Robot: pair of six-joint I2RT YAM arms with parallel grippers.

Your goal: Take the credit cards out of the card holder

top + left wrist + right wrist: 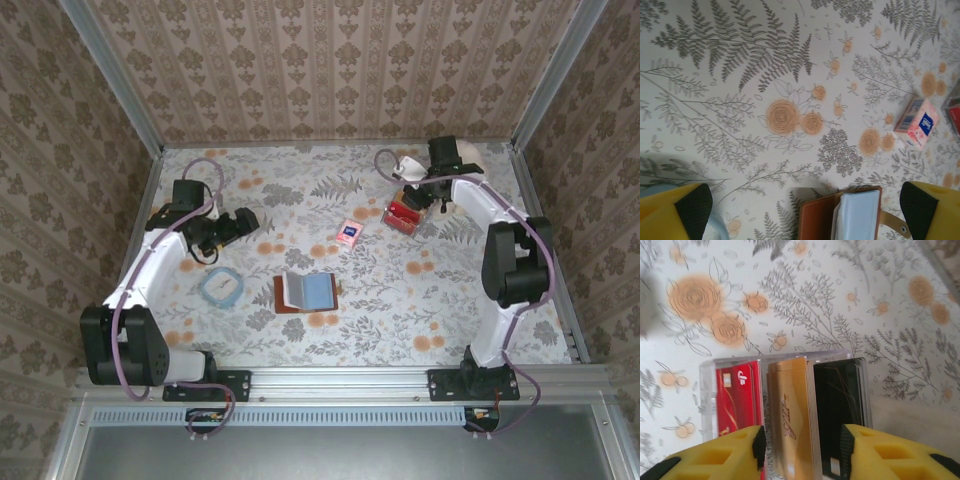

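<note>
From above we see the left gripper (pixel 234 226) over the left of the flower-patterned table (pixel 400 300), near a light blue ring (pixel 222 287). An open brown leather wallet with pale blue sleeves (pixel 305 292) lies mid-table, and a small pink packet with a blue label (pixel 348 233) lies beyond it. The right gripper (pixel 414 200) is at the far right, down on the clear plastic card holder (pixel 402 216). In the left wrist view we see its yellow fingers (pixel 680 212) spread wide, hanging above bare table, with the pink packet off to the right. In the right wrist view we see the holder with red cards (pixel 737 395), gold cards (pixel 792 415) and black cards (pixel 840 400) standing in it. The jaws are parted around the gold stack, and a gap shows at the right pad.
</note>
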